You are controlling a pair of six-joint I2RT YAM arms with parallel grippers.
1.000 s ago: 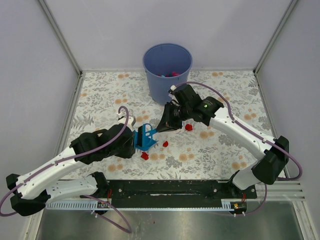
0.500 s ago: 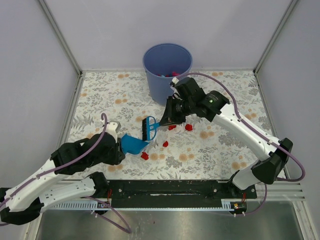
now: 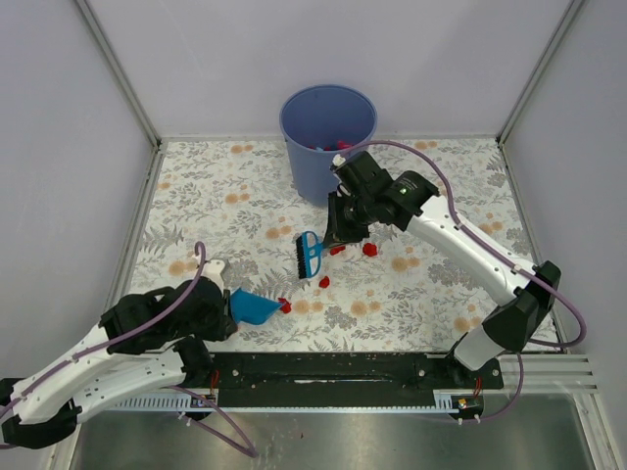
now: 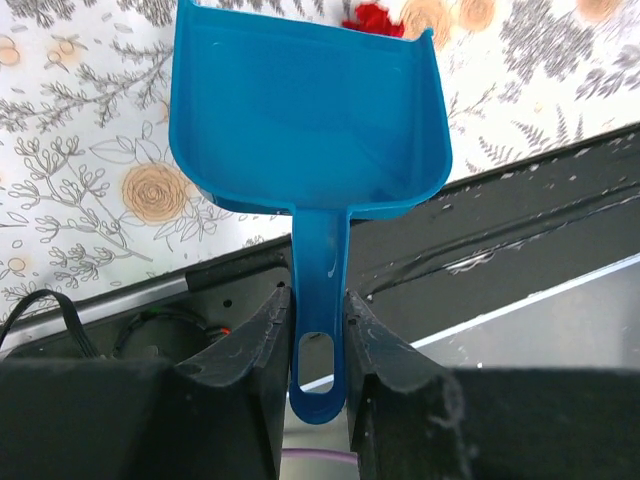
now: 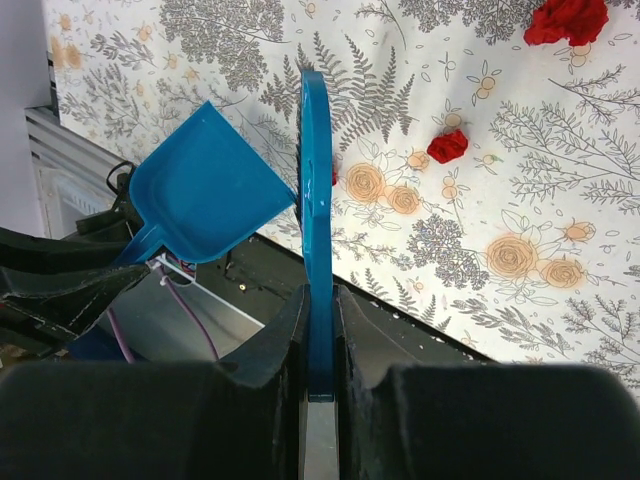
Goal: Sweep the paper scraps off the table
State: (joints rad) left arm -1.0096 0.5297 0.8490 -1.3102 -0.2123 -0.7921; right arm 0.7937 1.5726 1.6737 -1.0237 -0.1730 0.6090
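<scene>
I have left gripper (image 4: 318,322) clamped on dustpan (image 4: 300,120) handle; pan empty, lip just beside one scrap. I have right gripper (image 5: 320,300) pinching brush (image 5: 315,170). I count four paper scraps (image 3: 369,249) loose on table (image 3: 196,196), middle to front; none collected, so nearly all sweeping left, I judge

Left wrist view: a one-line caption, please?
Left hand grips the blue dustpan by its handle; a red paper scrap lies just past its front edge.

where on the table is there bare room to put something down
Far left of the table, between the bin and the left edge, is bare. So is the near strip between the right arm and the rail. The centre is crowded: brush, dustpan and scraps.
</scene>
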